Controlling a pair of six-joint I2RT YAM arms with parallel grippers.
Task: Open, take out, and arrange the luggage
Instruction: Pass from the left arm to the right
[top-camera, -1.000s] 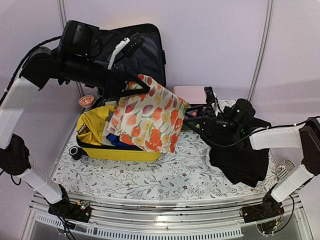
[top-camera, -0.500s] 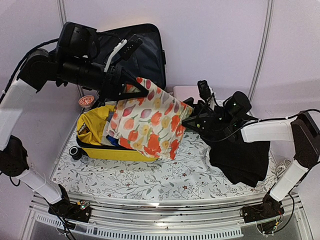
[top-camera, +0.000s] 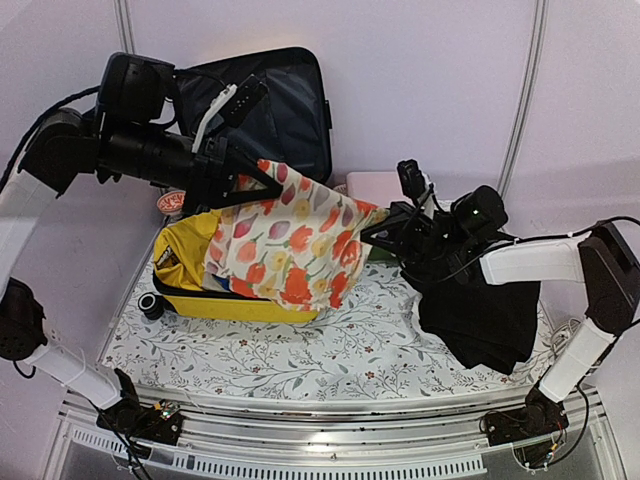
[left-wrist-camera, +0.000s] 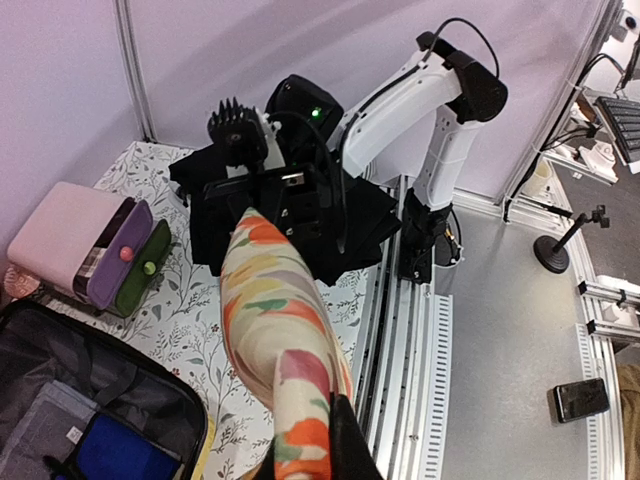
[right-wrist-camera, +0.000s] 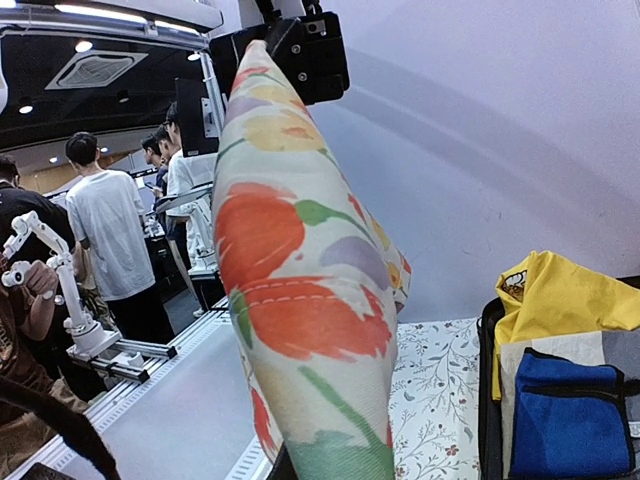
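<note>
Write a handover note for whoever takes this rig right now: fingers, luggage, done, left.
Left gripper: shut on one corner of the floral cloth, held up over the luggage.
Right gripper: shut on the opposite corner, with the cloth stretched between the arms.
The luggage is open at table left, lid leaning back on the wall. A yellow garment and a blue item are inside.
Done: luggage open; black clothes lie on the table at right.
Left: set the floral cloth down, take out the rest, arrange.
</note>
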